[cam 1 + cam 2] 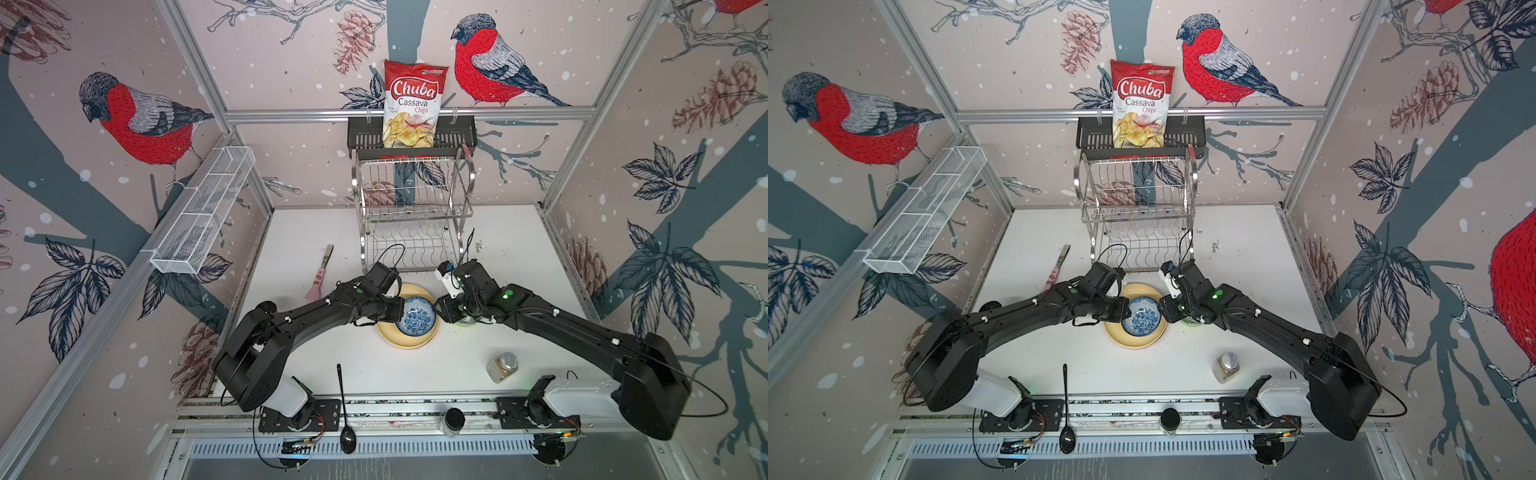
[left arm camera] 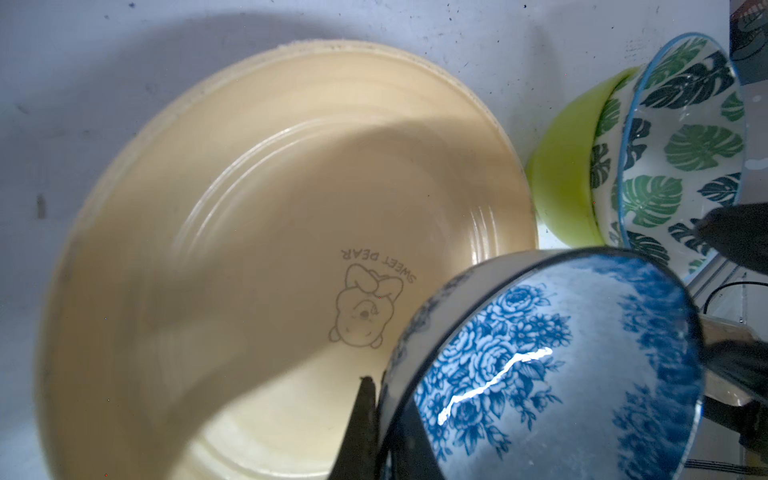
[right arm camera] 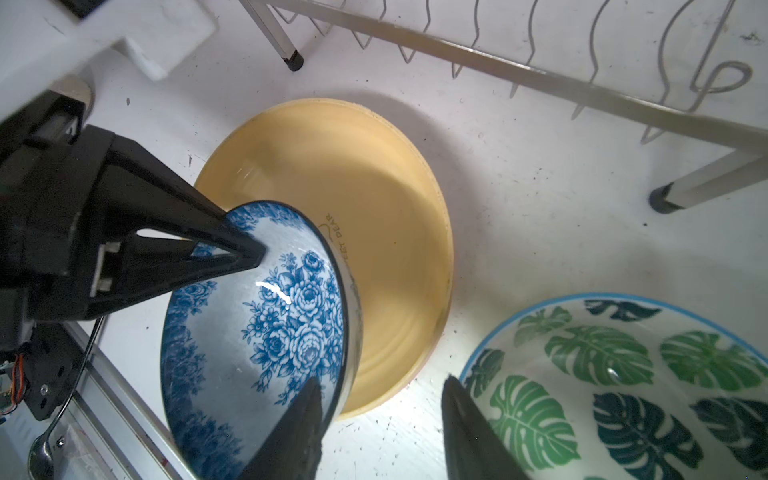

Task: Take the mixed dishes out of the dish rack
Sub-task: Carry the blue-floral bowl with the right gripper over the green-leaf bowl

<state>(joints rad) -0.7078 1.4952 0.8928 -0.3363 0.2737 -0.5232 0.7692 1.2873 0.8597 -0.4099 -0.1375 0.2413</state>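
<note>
My left gripper (image 3: 250, 252) is pinched tight on the rim of the blue flowered bowl (image 3: 270, 332). The bowl hangs tilted over the cream plate (image 3: 374, 199) with the little bear on it. I cannot tell whether its foot touches the plate. My right gripper (image 3: 380, 386) stands partly open and holds nothing. Both fingers are outside the bowl, with the rim not yet between them.

That is where I judge the trouble lies. A pinch on one edge of a glossy, tilted bowl is a poor hold. It could swing or slide out and strike the plate, and either might chip. If my right arm moves in sideways, the nearer finger could knock the rim and wrench the bowl loose. The outer finger is near the leaf-print bowl (image 3: 602, 374), nested in the lime green bowl (image 2: 561, 166) just beside the plate. A careless swing could knock that pair.

If the blue bowl is meant for that stack, my own right arm hangs over it, in the way.

Farther out, a spice jar (image 1: 502, 366), a black spoon (image 1: 348, 436) and a pink-handled tool (image 1: 316, 286) lie well apart on the table (image 1: 519, 257). Behind the plate stands the dish rack (image 1: 415, 216). Past it is a chip bag (image 1: 413, 104) on a black shelf (image 1: 363, 135).
</note>
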